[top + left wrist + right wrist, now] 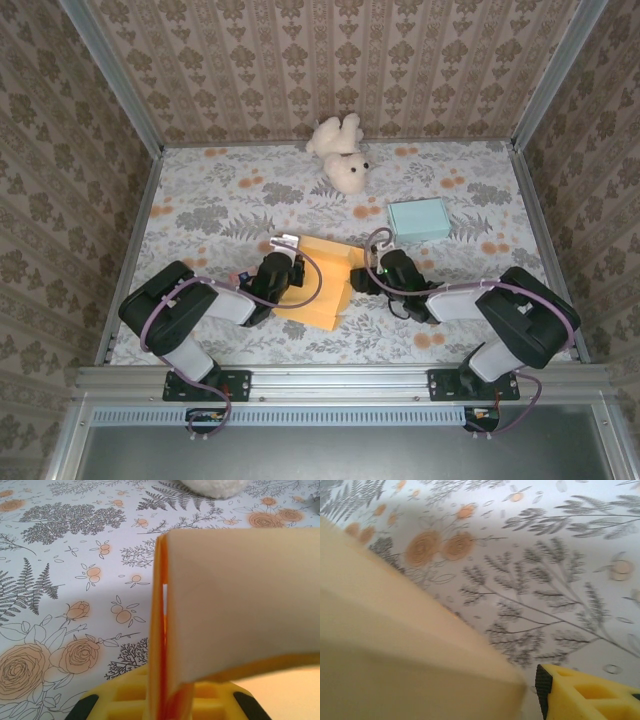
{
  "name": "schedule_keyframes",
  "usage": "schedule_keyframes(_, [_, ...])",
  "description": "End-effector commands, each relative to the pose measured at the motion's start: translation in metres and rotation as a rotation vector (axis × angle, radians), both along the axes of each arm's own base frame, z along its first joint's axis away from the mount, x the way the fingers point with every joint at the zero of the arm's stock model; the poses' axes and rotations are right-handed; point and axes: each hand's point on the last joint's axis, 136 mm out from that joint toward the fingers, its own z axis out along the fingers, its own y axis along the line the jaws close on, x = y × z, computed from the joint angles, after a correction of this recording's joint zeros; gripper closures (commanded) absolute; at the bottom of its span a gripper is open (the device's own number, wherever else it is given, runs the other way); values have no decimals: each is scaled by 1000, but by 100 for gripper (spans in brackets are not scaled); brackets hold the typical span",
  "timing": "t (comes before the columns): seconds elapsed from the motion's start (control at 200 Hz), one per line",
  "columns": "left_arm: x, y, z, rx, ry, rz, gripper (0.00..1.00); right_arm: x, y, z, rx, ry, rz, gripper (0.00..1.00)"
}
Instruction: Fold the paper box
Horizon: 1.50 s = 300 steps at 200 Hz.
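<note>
The orange paper box [322, 283] lies partly folded on the floral table, between my two grippers. My left gripper [290, 262] is shut on its left edge. In the left wrist view a doubled orange edge of the paper box [240, 605] stands upright, pinched in my left gripper [170, 700] between the yellow jaws. A pale panel bends off to the right. My right gripper [363, 279] sits at the box's right side. In the right wrist view one yellow finger [580, 695] with a black pad stands a small gap away from the paper box [395, 655]; the other finger is hidden behind the paper.
A white teddy bear [340, 155] lies at the back centre, its edge also at the top of the left wrist view [215, 486]. A light blue box [418, 218] rests behind the right gripper. Patterned walls [60, 180] enclose the table on three sides.
</note>
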Motion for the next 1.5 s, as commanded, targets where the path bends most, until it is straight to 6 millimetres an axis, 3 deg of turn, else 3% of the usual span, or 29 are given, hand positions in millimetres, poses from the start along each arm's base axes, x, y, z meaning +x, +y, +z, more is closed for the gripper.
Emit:
schedule_keyframes(0.0, [2,-11,12,-50,-5,-16,100,5,23,7,30,-30,60,40])
schedule_keyframes(0.19, [2,-14,12,-60,1,-24,100,4,37,-3,23,-25,82,41])
schedule_keyframes(0.295, [3,-12,12,-45,0,-18,100,1,32,-1,5,-42,78,41])
schedule_keyframes(0.63, [8,-2,9,-11,29,28,100,-21,-12,4,-160,-59,48,38])
schedule_keyframes(0.895, [6,2,2,9,45,29,100,-36,-29,40,-119,-136,33,37])
schedule_keyframes(1.095, [6,1,2,17,44,20,100,-36,-69,50,-167,-203,-109,35])
schedule_keyframes(1.215, [5,0,2,16,46,7,100,-32,-82,51,-162,-212,-153,35])
schedule_keyframes(1.305, [3,1,1,16,45,5,100,-28,-78,50,-154,-214,-134,37])
schedule_keyframes(1.495, [1,-1,2,5,45,-8,100,-26,-50,40,-106,-210,-11,44])
